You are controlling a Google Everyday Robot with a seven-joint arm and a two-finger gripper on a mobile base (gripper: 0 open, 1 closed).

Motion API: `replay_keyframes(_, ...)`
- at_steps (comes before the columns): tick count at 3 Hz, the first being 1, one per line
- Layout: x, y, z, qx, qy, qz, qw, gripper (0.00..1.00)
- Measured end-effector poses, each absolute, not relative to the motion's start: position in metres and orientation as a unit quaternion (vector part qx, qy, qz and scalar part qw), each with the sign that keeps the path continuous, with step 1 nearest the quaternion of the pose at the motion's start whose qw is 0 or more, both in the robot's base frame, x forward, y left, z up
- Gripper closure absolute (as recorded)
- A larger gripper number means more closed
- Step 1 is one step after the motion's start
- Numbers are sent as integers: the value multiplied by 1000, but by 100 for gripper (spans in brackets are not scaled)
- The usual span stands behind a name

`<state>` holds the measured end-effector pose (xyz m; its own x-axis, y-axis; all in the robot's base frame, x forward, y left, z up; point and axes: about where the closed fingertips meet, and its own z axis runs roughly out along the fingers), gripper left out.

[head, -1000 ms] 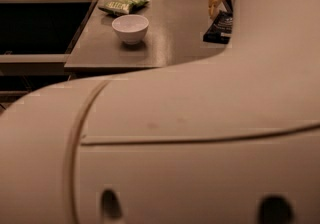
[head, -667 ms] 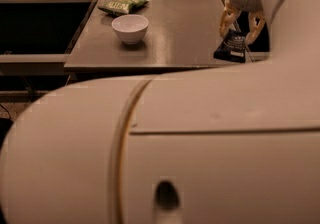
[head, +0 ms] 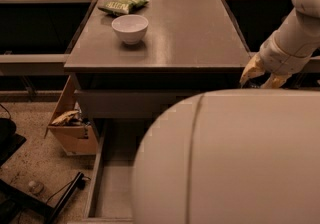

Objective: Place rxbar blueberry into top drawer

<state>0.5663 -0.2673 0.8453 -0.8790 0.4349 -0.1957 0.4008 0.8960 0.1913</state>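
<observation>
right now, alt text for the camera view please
The robot's arm fills the foreground, its gripper hanging by the grey counter's right front corner. Below left, the lower drawer stands open; a white bowl and green snack bag sit on top.

You see a grey counter [head: 190, 33] in dim warm light, a speckled floor [head: 35, 163] below, a cardboard box [head: 75, 143] under its left side; the gripper [head: 263, 78] hangs by its right front corner.

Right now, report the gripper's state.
Gripper: state cannot be told; it sits beside the table's right front corner, partly hidden behind the robot's arm.
</observation>
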Motion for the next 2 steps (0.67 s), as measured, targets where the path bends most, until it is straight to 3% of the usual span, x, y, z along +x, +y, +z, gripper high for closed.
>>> replay_keyframes(2, 560, -280, 758, 191, 967, 150, 72, 100)
